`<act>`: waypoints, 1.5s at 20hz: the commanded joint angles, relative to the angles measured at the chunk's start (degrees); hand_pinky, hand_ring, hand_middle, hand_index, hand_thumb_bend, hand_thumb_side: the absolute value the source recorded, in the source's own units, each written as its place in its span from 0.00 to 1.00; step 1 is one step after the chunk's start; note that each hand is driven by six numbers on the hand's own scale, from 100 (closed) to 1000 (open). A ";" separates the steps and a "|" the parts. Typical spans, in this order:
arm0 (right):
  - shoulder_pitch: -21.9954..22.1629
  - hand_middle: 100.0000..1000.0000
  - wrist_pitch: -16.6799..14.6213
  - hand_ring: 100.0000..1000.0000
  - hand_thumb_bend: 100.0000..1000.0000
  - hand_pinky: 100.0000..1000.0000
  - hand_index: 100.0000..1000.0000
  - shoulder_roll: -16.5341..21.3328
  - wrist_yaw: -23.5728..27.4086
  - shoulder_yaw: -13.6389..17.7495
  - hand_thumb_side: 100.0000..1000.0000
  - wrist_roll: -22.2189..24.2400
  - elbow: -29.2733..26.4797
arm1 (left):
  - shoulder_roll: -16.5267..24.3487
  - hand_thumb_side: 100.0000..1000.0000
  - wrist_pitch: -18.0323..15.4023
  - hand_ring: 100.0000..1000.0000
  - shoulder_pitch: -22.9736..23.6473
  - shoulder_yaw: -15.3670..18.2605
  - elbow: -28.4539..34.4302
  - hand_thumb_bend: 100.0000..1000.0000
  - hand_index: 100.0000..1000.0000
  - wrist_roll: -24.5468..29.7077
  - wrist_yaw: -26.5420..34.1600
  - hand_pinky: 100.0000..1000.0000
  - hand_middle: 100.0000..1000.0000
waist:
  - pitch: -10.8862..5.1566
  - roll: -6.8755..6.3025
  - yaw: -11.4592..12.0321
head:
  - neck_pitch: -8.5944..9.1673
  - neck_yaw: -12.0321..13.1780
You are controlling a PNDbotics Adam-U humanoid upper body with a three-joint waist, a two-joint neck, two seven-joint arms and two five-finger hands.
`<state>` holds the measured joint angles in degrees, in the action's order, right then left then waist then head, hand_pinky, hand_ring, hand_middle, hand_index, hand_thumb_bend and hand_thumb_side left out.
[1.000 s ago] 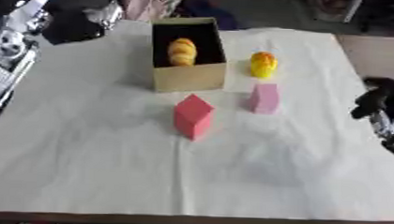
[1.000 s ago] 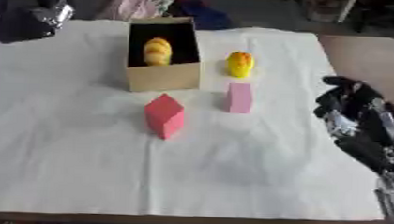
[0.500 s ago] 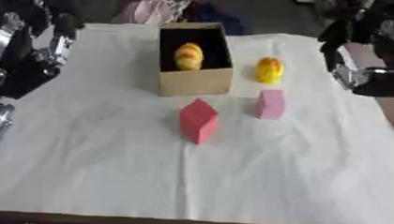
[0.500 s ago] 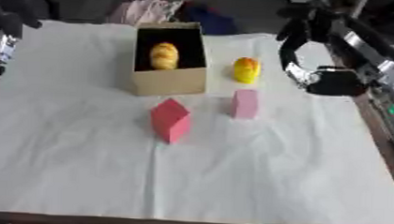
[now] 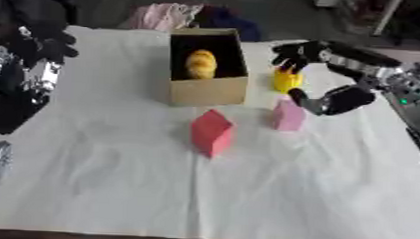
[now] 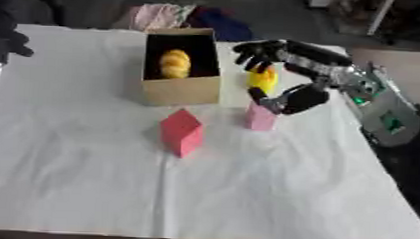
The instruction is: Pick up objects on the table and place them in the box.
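The table [image 5: 88,187], covered with white cloth, carries a cardboard box [image 5: 207,90], a red block [image 5: 212,132], a pink block [image 5: 288,115] and a yellow object [image 5: 286,81].

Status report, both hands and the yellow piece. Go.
Right hand open, fingers well above the table, not gripping. Left hand idle at left edge. Box holds one item. Pink block just beneath right hand.

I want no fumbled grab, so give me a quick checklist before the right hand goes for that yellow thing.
1. Right hand over the yellow object, fingers spread and not closed on it: ok.
2. Yellow object standing free beside the box: ok.
3. Thumb clear of the pink block: ok.
4. Box open, room beside the yellow-orange item inside: ok.
5. Red block out of the path: ok.
6. Left hand clear, at the left edge: ok.
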<state>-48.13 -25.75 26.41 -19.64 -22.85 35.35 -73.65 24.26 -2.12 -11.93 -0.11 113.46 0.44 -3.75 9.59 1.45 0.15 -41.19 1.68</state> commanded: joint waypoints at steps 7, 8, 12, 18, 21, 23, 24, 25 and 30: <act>-2.64 0.92 -6.45 0.88 0.00 0.81 1.00 -3.22 -9.42 0.17 0.16 1.48 4.16 | -0.64 0.57 0.11 0.60 -0.38 0.35 1.13 0.00 0.80 1.70 -0.33 0.82 0.59 | 0.05 -0.45 0.70 | 0.77 -0.70; -2.65 0.92 -6.69 0.88 0.00 0.81 1.00 -3.28 -9.66 0.19 0.16 1.31 4.36 | -0.64 0.57 0.11 0.60 -0.38 0.35 1.13 0.00 0.80 1.72 -0.33 0.82 0.59 | 0.05 -0.45 0.70 | 0.77 -0.70; -2.83 0.94 -7.76 0.90 0.00 0.83 1.00 -4.60 -11.94 0.11 0.21 1.29 5.20 | -1.11 0.58 0.23 0.59 -0.50 0.13 1.13 0.00 0.80 2.40 -0.34 0.82 0.58 | 0.59 -0.43 1.39 | 0.80 -0.73; -3.19 0.99 -9.45 0.98 0.00 0.91 1.00 -6.67 -16.23 0.65 0.19 -0.37 7.02 | -1.40 0.58 0.22 0.59 -0.90 -0.10 1.13 0.00 0.80 3.29 -0.34 0.82 0.58 | 1.06 -0.48 2.26 | 0.93 -1.16; -3.28 1.00 -10.41 1.00 0.00 0.99 1.00 -7.47 -17.48 0.46 0.23 -0.61 7.83 | -1.47 0.58 0.12 0.59 -1.14 -0.20 1.13 0.00 0.80 3.61 -0.31 0.82 0.58 | 1.27 -0.45 2.79 | 1.01 -1.37; -3.35 1.00 -10.92 1.00 0.00 1.00 1.00 -7.86 -18.31 0.32 0.26 -0.44 8.25 | -1.50 0.58 0.07 0.59 -1.24 -0.23 1.13 0.00 0.81 3.76 -0.27 0.82 0.58 | 1.38 -0.45 3.06 | 1.02 -1.46; -3.38 1.00 -11.16 1.00 0.00 1.00 1.00 -8.08 -18.74 0.24 0.27 -0.33 8.46 | -1.52 0.58 0.04 0.59 -1.28 -0.25 1.13 0.00 0.81 3.84 -0.25 0.82 0.58 | 1.43 -0.44 3.18 | 0.99 -1.52; -3.40 1.00 -11.38 1.00 0.00 1.00 1.00 -8.28 -19.14 0.17 0.28 -0.23 8.68 | -1.55 0.58 0.03 0.59 -1.30 -0.27 1.13 0.00 0.81 3.91 -0.22 0.82 0.58 | 1.47 -0.42 3.26 | 0.95 -1.57; -3.44 1.00 -12.37 1.00 0.00 1.00 1.00 -9.32 -21.03 -0.30 0.35 0.59 9.81 | -1.72 0.58 0.02 0.59 -1.46 -0.42 1.13 0.00 0.81 4.27 0.09 0.82 0.58 | 1.62 -0.31 3.66 | 0.83 -1.74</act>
<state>-50.35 -34.31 16.82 -39.98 -23.36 32.31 -63.67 22.12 -2.02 -12.61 -0.54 113.46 4.50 -3.75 11.26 1.44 3.70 -40.73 0.11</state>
